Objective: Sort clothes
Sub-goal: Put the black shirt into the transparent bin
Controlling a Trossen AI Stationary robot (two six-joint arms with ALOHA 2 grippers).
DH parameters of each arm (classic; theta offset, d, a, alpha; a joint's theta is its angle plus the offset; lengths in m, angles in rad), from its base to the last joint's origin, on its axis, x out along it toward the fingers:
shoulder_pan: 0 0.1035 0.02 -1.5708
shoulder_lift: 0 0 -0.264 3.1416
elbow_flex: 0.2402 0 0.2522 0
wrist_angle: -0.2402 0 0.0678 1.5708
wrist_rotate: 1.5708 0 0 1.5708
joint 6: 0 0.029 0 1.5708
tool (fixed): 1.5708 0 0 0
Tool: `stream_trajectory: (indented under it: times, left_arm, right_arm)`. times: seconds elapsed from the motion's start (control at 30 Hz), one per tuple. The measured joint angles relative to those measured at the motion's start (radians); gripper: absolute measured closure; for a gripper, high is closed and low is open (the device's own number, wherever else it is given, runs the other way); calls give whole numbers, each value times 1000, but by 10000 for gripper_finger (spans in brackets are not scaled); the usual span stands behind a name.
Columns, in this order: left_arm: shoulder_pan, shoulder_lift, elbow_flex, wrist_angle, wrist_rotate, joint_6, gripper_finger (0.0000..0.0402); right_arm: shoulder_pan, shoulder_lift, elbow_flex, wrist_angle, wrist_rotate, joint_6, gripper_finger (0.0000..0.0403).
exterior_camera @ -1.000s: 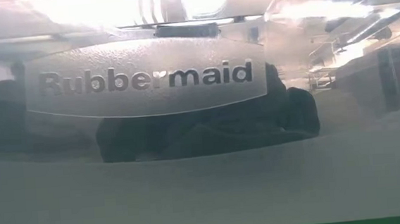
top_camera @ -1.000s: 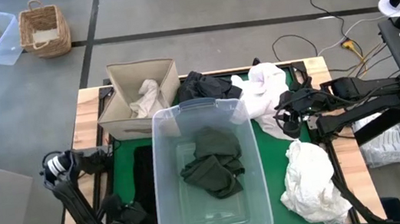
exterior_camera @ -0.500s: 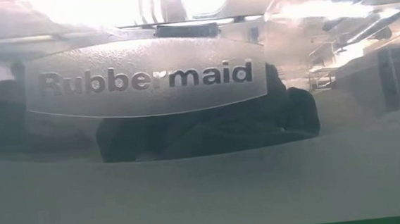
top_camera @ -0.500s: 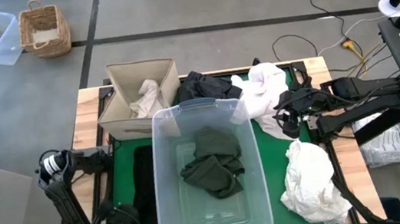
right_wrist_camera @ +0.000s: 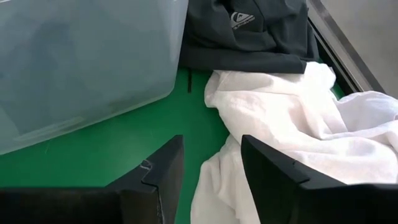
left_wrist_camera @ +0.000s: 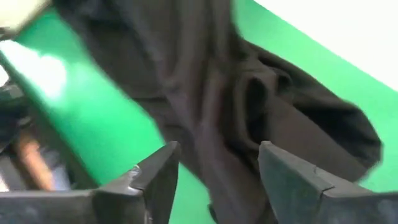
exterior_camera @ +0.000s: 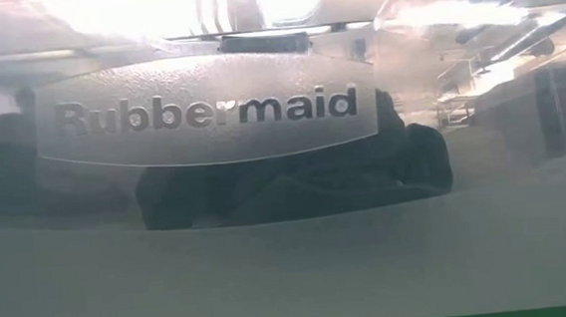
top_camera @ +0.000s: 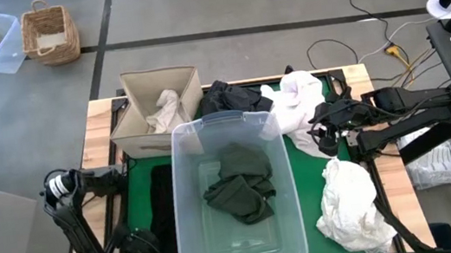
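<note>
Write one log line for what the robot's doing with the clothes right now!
left gripper: open over black garment on mat | right gripper: open above white garment | clear tub: holds olive garment

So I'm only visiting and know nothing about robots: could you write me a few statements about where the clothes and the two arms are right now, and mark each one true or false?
1. A dark green garment lies inside the clear plastic tub. True.
2. The fabric box holds a black garment. False: it holds a pale garment.
3. The left gripper is open over a black garment on the green mat. True.
4. The right gripper is lifting a white garment into the air. False: it is open, above a white garment that lies on the mat.
5. Another white garment lies on the mat to the right of the tub. True.
</note>
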Motion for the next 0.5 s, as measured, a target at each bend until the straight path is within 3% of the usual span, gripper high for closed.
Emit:
stream_trajectory:
  times: [0.13, 0.5]
  left_arm:
    - [0, 0, -56, 83, -27, 71, 190]
    - [0, 1, -179, 162, -31, 40, 206]
  right_arm:
    - [0, 0, 0, 0, 0, 0, 252]
    - [0, 0, 0, 0, 0, 0, 239]
